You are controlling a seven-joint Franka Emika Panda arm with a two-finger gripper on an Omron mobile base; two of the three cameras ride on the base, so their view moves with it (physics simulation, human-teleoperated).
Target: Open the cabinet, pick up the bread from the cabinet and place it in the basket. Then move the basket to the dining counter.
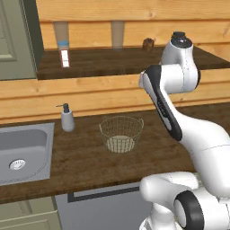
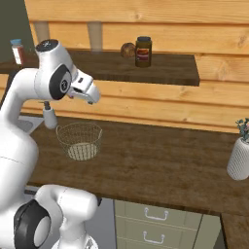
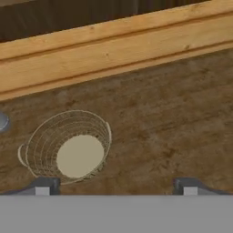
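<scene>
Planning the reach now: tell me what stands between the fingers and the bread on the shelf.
Nothing visible blocks the bread. It sits on the open shelf with a dark jar touching or close beside it. The open gripper hangs over the worktop near the basket.

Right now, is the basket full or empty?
Empty. The basket stands upright on the worktop, and its bare tan base shows through; the bread sits on the shelf.

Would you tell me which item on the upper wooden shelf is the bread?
The small round dark-brown bread, lying left of the taller labelled dark jar, with no lid or label.
</scene>
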